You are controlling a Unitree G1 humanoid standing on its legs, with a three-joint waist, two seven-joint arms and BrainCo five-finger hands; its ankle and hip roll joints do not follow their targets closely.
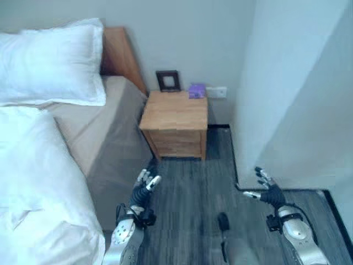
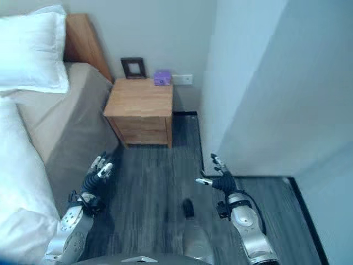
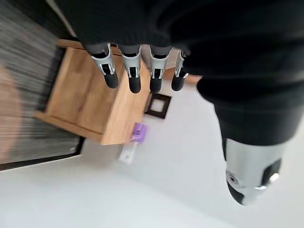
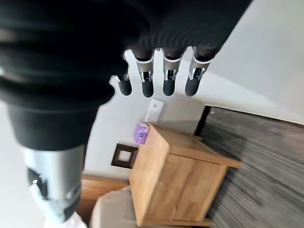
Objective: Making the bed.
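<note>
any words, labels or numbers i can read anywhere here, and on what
No text can be read in these views.
Small purple box on the wooden bedside table: any print is too small to read.
Dark picture frame leaning on the wall: contents too blurred to tell.
White wall socket: no marking legible.
White pillow and white duvet: plain.

One pillow (image 1: 52, 61), one wooden nightstand (image 1: 175, 124), one picture frame (image 1: 167, 80), one purple box (image 1: 197, 90).

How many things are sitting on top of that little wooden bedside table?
2: a dark picture frame at the back against the wall, and a small purple box beside it at the back corner of the bedside table.
</note>
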